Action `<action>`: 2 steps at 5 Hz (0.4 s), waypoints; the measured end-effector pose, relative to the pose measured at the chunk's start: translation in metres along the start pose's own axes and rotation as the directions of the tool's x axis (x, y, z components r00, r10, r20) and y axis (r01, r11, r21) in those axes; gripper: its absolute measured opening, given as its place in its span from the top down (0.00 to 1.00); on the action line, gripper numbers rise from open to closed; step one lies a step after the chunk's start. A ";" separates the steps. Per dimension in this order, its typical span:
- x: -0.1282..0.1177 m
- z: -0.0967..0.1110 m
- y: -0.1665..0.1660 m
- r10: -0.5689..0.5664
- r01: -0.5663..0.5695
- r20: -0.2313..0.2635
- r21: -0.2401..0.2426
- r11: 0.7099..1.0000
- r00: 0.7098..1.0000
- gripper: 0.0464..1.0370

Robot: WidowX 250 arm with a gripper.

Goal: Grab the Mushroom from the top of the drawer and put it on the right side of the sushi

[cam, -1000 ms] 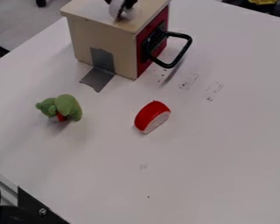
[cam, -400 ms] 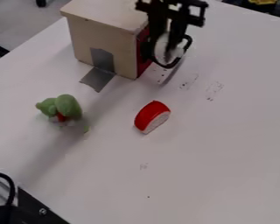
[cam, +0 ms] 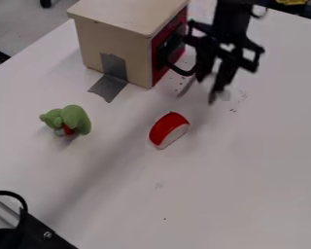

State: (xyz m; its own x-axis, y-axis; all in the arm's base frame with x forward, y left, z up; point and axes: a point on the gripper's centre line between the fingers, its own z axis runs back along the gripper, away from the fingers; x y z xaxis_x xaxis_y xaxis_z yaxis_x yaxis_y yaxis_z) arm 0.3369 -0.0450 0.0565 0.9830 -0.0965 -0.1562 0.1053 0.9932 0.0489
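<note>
Apparently, the fingers are holding the mushroom [cam: 225, 94], a pale blur between them, and the black gripper [cam: 210, 87] is hanging over the white table [cam: 249, 170], just beside the handle [cam: 179, 71] of the wooden drawer box [cam: 119, 39]. The red-and-white toy sushi [cam: 168, 129] is lying farther in from the table's far edge; the green plush toy [cam: 75, 118] is resting nearer its left edge.

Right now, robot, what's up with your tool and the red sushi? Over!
Tool above table, past sushi. Pale thing at tool, maybe mushroom, can't confirm. Sushi on table. Caution: black drawer handle looks close to tool.
</note>
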 end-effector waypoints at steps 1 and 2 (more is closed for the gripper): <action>-0.002 -0.022 -0.029 -0.071 0.072 -0.030 0.032 0.997 0.997 0.68; -0.006 -0.034 -0.045 -0.113 0.115 -0.048 0.059 0.992 0.992 0.68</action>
State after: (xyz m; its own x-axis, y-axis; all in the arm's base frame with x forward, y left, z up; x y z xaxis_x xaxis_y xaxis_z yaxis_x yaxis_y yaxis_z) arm 0.3214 -0.0872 0.0214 0.9564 -0.2045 -0.2083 0.2267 0.9699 0.0885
